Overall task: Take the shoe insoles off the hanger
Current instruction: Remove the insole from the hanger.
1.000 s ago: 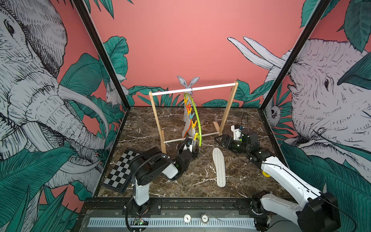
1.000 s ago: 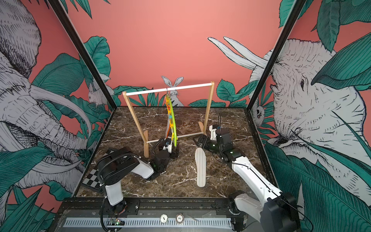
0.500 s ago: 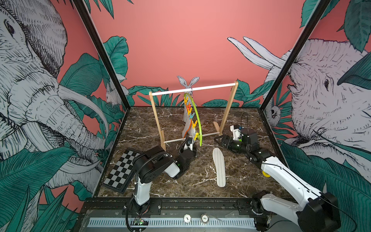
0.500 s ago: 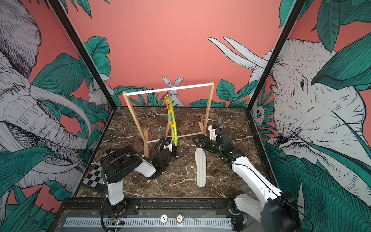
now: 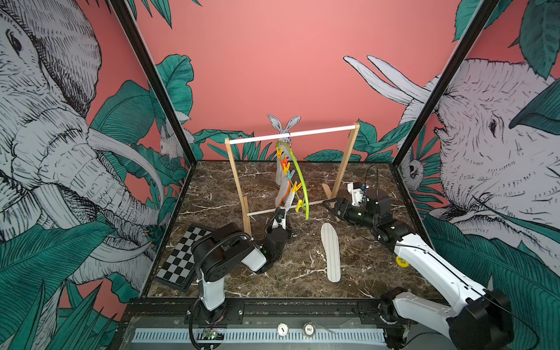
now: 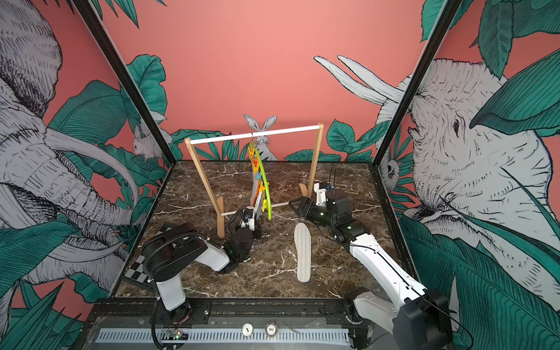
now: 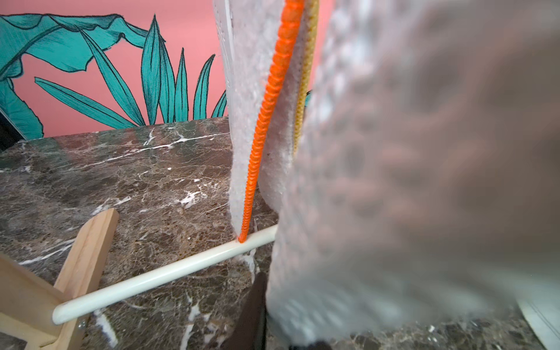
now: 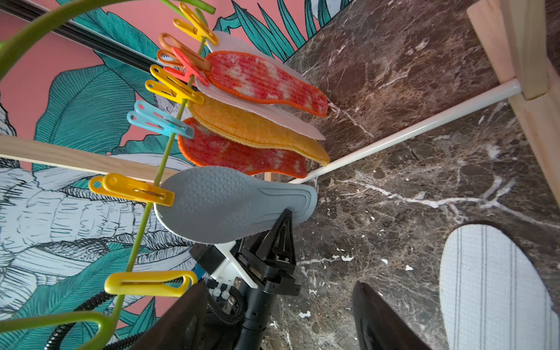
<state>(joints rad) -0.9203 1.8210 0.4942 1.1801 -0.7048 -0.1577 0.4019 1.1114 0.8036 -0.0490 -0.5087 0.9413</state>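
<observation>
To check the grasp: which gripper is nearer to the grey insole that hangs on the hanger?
Left. The left gripper pinches the lower end of the grey insole. The right gripper stands open beside the hanger, apart from that insole.

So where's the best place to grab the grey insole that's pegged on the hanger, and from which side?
Its free heel end, pinched across the flat faces. The grey insole hangs by the toe from a yellow peg, so only the heel dangles free near the tabletop. Come in low from the robot's side, where the left gripper sits; other insoles crowd behind.
</observation>
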